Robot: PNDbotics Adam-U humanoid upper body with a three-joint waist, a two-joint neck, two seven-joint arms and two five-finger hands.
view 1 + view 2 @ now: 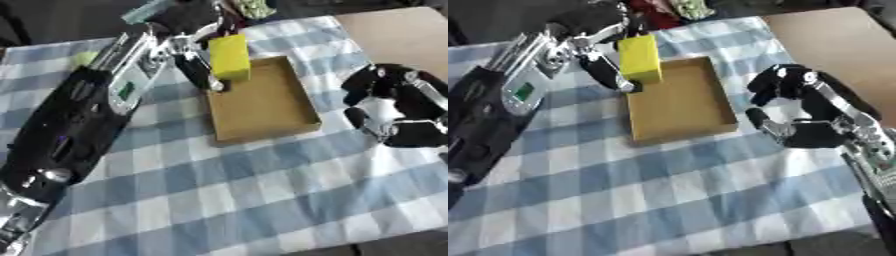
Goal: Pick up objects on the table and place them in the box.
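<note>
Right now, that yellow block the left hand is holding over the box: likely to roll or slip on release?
Probably not roll: the yellow block has flat faces and square edges. It may tip, since the left hand holds it upright at the box rim. It looks light, perhaps spongy; hardness cannot be told.

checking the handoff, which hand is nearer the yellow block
Left. The left hand holds the yellow block at the box's far corner; the right hand sits empty beyond the box's right side.
</note>
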